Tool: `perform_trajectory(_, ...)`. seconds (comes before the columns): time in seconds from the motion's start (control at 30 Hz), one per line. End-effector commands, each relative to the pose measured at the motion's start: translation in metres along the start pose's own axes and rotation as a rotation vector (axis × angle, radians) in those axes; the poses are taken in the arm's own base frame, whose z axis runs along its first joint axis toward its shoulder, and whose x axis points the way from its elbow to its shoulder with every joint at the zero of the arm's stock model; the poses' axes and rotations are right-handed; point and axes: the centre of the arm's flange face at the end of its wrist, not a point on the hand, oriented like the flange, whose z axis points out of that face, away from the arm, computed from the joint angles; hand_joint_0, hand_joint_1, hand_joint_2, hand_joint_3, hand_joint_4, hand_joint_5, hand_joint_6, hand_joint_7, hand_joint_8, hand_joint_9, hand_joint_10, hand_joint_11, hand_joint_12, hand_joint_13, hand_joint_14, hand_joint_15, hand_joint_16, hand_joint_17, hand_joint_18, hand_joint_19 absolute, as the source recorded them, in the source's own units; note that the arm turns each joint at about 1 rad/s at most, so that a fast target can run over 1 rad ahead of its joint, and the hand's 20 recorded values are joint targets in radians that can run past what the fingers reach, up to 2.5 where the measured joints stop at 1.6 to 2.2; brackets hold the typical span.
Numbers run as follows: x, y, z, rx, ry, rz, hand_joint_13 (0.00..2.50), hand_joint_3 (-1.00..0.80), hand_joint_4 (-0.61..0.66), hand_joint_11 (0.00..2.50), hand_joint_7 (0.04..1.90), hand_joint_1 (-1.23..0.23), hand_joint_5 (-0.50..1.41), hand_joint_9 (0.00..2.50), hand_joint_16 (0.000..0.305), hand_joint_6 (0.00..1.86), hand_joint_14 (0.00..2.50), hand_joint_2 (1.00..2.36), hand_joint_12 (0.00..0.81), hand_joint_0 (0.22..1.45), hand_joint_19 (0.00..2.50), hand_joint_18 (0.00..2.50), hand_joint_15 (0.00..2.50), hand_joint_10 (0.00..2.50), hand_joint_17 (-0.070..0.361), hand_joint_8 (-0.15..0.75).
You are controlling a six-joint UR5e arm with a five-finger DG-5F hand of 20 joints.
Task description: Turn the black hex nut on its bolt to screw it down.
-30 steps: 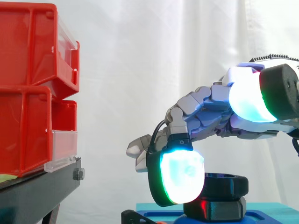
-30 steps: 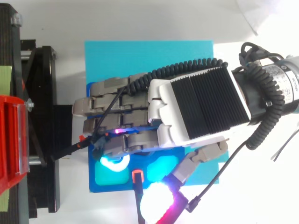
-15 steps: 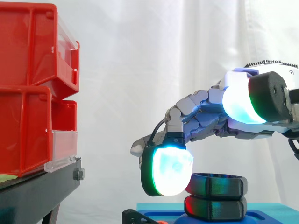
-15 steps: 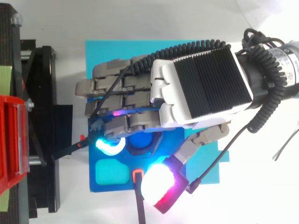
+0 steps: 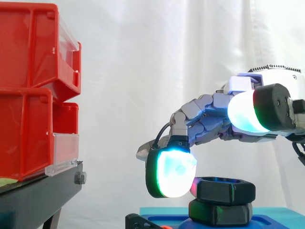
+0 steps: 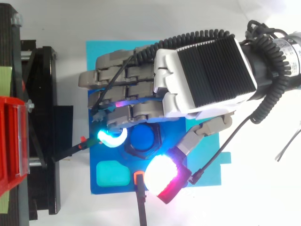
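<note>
Robot hand: arched over the work; not gripping the nut | black hex nut: on round blue bolt, at 7 o'clock of the palm in top view, above dark blue plastic plate | change: hand moved toward 12 o'clock, uncovering the nut; nut now skewed over black hex base.

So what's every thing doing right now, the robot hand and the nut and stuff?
hand: low over the blue base, beside the nut; not gripping the nut.
black hex nut: on its bolt, atop a second black hex piece.
bolt: upright, blue top showing through the nut.
blue base: lying flat.
red bins: stacked on the black stand.
</note>
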Motion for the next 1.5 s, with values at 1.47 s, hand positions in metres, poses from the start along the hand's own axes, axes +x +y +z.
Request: perform_trajectory(1.47, 0.001, 0.026, 0.018, -0.081, -0.058, -0.018, 0.35, -0.50, 0.29, 0.33, 1.24, -0.17, -0.17, 0.52, 0.053, 0.55, 0.00, 1.00, 0.329, 0.46, 0.23, 0.33, 0.05, 0.01, 0.120, 0.284)
